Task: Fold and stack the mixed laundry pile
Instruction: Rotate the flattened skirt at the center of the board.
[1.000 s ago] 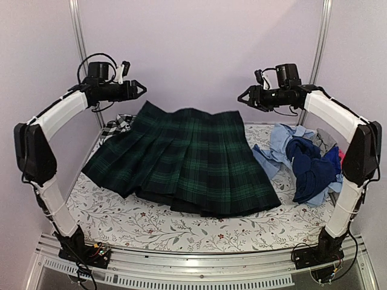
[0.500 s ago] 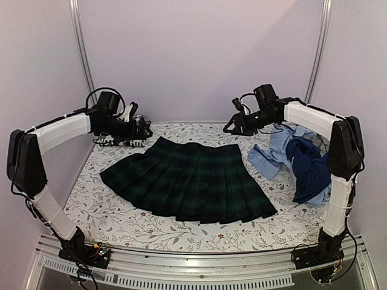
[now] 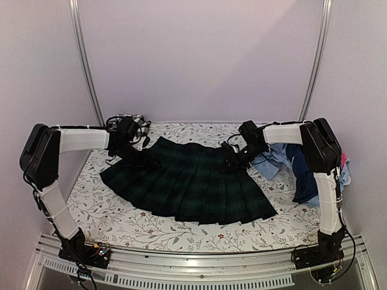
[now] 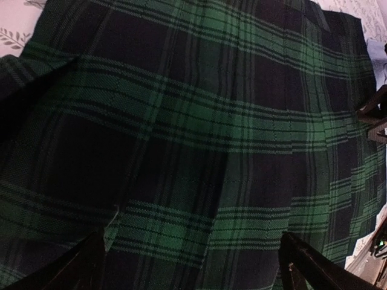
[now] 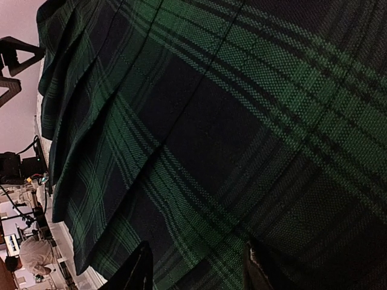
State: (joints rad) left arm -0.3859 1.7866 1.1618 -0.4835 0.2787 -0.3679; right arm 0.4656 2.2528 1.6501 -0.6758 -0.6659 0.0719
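- One dark green plaid skirt (image 3: 187, 181) lies spread flat in the middle of the top view on the floral table cover (image 3: 115, 211), probably laid out for folding.
- Two grippers sit low at its upper edge. The left gripper (image 3: 144, 159) is at the upper-left corner, fingers (image 4: 84, 266) splayed wide and gripping nothing.
- The right gripper (image 3: 231, 162) at the upper-right corner has fingers (image 5: 140, 269) part-way apart over cloth; I cannot tell if they pinch it.
- One heap of clothes (image 3: 302, 175) sits at the right edge: light blue, navy and a pink scrap, the full count hidden.
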